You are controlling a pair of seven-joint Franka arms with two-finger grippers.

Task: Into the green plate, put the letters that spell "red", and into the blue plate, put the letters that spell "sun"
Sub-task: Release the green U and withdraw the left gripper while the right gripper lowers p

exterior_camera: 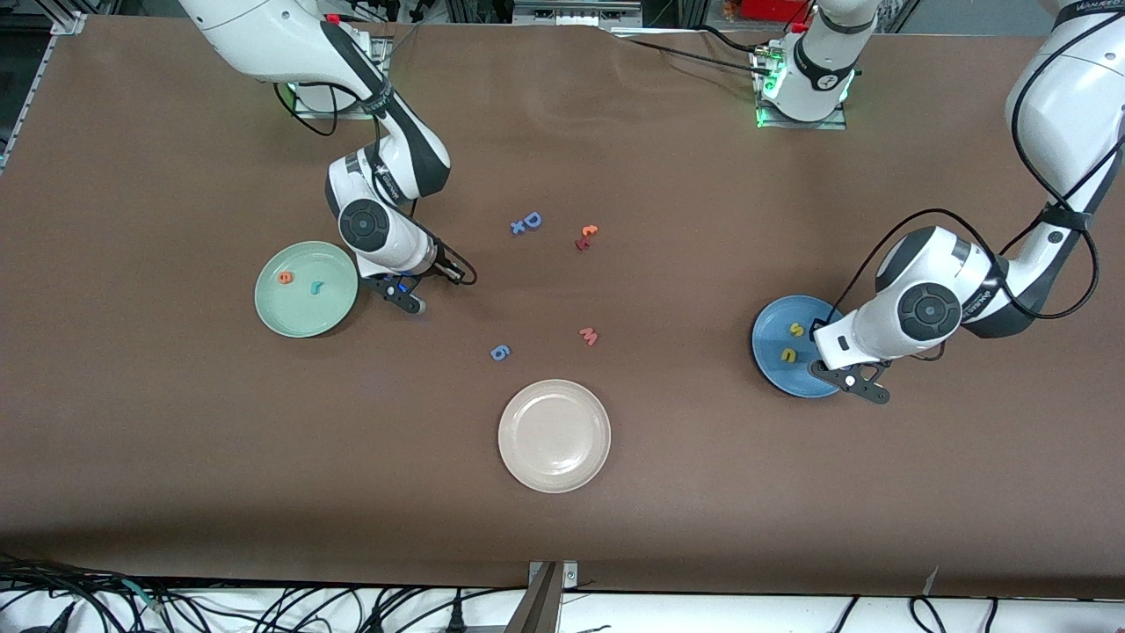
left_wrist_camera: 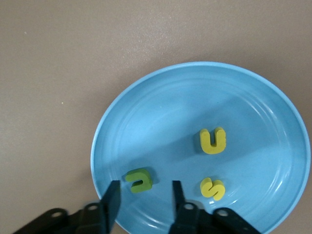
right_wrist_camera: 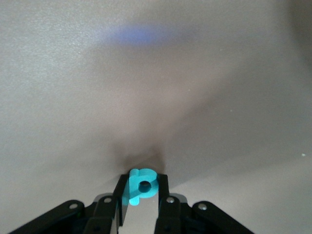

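Note:
The green plate [exterior_camera: 306, 301] holds the orange "e" [exterior_camera: 285, 278] and the teal "r" [exterior_camera: 317, 287]. My right gripper [exterior_camera: 409, 297] is low over the table beside that plate's rim, on the side toward the left arm's end. It is shut on the teal "d" [right_wrist_camera: 142, 186], which stands between its fingers [right_wrist_camera: 142, 183]. The blue plate [exterior_camera: 773, 338] [left_wrist_camera: 161, 112] holds the yellow "s" [left_wrist_camera: 212, 188] and the yellow "u/n" shape [left_wrist_camera: 212, 140]. The olive "u/n" shape [left_wrist_camera: 139, 180] lies in it too. My left gripper [left_wrist_camera: 145, 192] hangs open over that plate's rim, its fingers apart from the olive letter.
A cream-white plate [exterior_camera: 555, 435] sits nearest the front camera at mid-table. Loose letters lie between the arms: a blue "D" with a small cross [exterior_camera: 527, 222], an orange-and-dark-red pair [exterior_camera: 586, 236], a pink "w" [exterior_camera: 588, 336] and a blue "6" [exterior_camera: 500, 352].

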